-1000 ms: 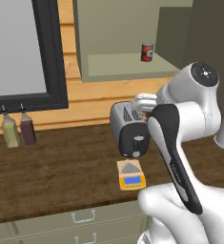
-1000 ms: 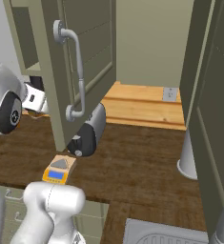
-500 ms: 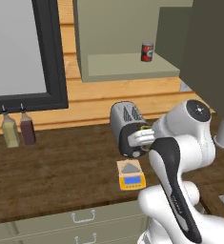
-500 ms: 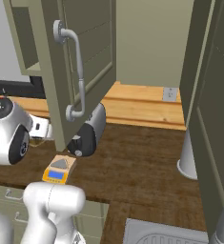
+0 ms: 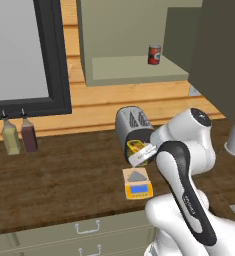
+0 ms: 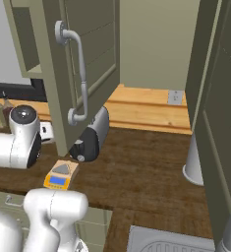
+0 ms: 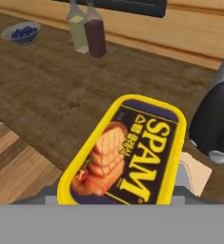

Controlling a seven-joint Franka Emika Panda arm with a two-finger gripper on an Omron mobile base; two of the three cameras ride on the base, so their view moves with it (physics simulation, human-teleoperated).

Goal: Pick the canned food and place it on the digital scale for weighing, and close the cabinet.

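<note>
The canned food (image 7: 127,152) is a flat yellow tin with a dark printed top, and my gripper (image 5: 140,153) is shut on it; the tin hides my fingers in the hand view. The tin (image 5: 135,146) hangs just in front of the toaster and a little above the digital scale (image 5: 137,183), a small yellow-orange unit with a tan platform and blue display, also at the counter's front (image 6: 61,174). A tan corner of the scale (image 7: 195,173) peeks out beside the tin. The olive-green cabinet (image 5: 134,70) stands open, its door (image 6: 90,54) swung out with a long metal handle (image 6: 80,74).
A grey-black toaster (image 5: 132,125) lies right behind the scale. An upright red can (image 5: 154,54) stands on the cabinet shelf. Two bottles (image 5: 19,137) stand at the back left, and a bowl of blueberries (image 7: 22,32) lies to the left of them. Beige drawers (image 5: 84,227) run below the counter.
My arm has swung down from beside the toaster's top, bringing the tin lower and forward to just above the scale. The cabinet door has not moved.
</note>
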